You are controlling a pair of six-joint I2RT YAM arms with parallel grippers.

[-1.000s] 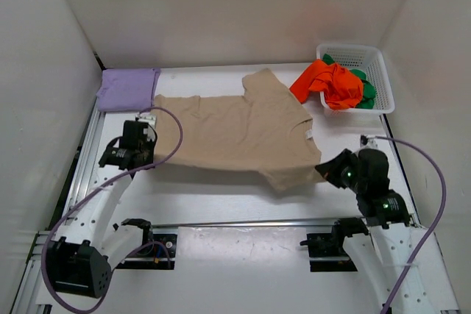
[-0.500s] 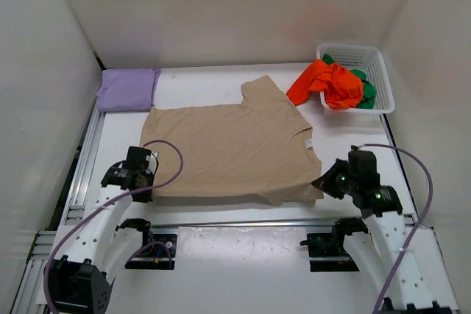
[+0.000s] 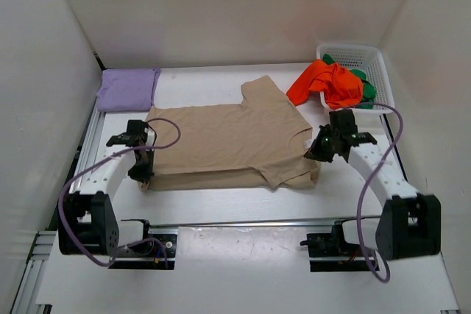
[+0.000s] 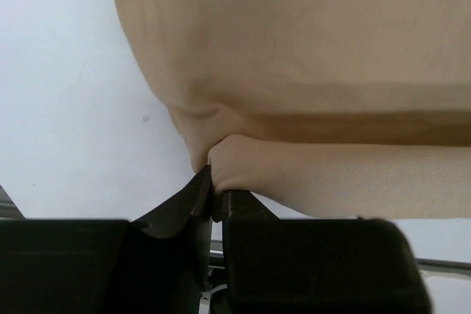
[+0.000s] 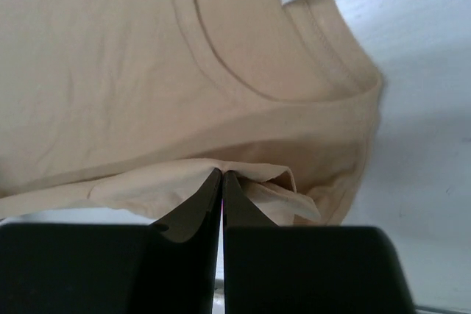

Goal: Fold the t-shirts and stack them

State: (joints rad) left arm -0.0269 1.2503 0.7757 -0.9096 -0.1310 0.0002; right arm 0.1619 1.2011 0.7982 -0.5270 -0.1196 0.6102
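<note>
While the left gripper [image 4: 212, 182] and right gripper [image 5: 222, 174] each pinch the near edge of the beige t-shirt [image 3: 228, 141], lying half folded on the table [image 3: 221, 204], the thin cloth may slip out. An uneven release would leave a crooked fold.

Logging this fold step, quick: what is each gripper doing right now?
Left gripper: closed, pinching an edge of the beige cloth t-shirt.
Right gripper: closed, pinching a folded edge of the same shirt.
</note>
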